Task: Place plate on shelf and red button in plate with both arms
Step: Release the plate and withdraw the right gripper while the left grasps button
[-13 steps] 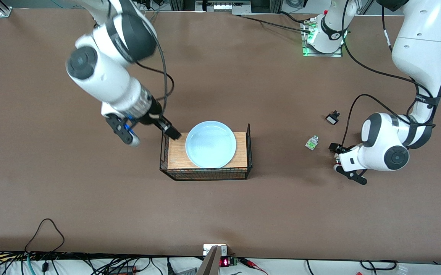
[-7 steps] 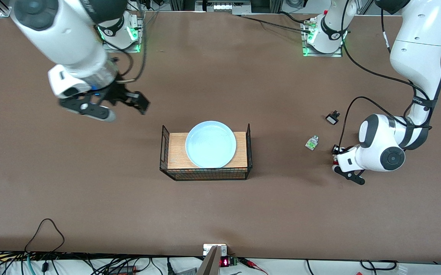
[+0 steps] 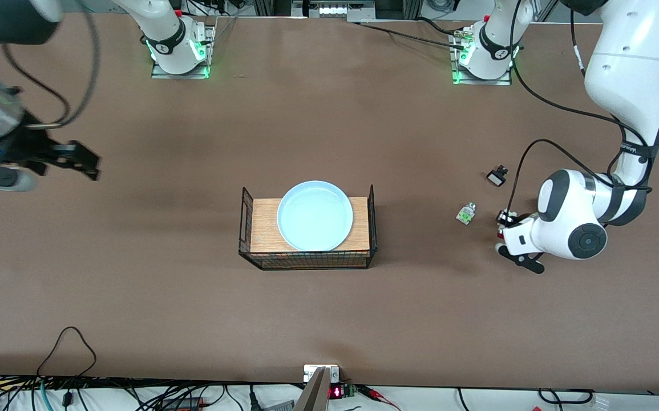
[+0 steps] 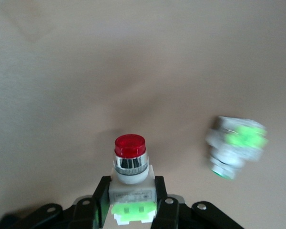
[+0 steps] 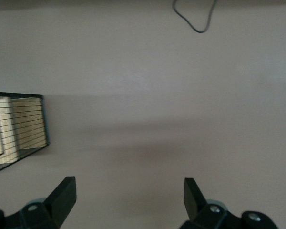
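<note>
Since the earlier frame, the right gripper (image 3: 81, 162) has swung away from the wire basket (image 3: 306, 260) toward the right arm's table end, fingers apart. The plate (image 3: 315, 216) rests in the basket. The left gripper (image 4: 132, 202), just above the table near a green-white part (image 3: 466, 213), clamps the red button (image 4: 130, 164).

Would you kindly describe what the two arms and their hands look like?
Both arms have glossy white rounded shells with dark grey joint bands and round dark caps. A black cable loops along the left arm to its wrist. The left hand and right hand have black angular fingers on black bodies with bolt holes. Green lights glow at both bases.
</note>
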`<move>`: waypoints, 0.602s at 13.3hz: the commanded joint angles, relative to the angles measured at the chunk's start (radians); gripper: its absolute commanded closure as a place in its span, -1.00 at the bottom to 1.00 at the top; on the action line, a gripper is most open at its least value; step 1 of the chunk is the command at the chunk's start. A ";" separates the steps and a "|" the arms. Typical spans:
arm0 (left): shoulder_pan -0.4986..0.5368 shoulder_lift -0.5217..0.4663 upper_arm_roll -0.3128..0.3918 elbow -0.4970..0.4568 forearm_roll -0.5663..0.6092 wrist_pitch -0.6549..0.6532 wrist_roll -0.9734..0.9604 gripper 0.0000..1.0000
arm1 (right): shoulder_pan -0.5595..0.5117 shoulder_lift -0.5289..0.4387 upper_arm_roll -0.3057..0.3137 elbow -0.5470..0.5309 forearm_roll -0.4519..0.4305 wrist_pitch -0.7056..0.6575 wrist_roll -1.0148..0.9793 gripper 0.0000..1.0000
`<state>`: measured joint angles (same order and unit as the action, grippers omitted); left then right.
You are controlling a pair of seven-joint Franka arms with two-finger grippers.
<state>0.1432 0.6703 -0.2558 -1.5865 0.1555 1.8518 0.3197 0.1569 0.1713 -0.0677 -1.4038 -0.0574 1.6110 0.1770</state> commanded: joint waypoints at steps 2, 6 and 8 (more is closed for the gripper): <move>-0.022 -0.080 -0.049 0.095 -0.048 -0.083 -0.004 0.73 | -0.109 -0.052 0.012 -0.064 0.045 -0.057 -0.137 -1.00; -0.030 -0.097 -0.198 0.242 -0.132 -0.186 -0.150 0.78 | -0.105 -0.188 0.016 -0.270 0.045 0.040 -0.119 -1.00; -0.045 -0.109 -0.270 0.295 -0.143 -0.224 -0.334 0.81 | -0.109 -0.188 0.013 -0.253 0.045 0.020 -0.123 -1.00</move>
<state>0.1085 0.5659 -0.4712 -1.3473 0.0302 1.6730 0.1177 0.0554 0.0324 -0.0583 -1.6108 -0.0245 1.6167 0.0559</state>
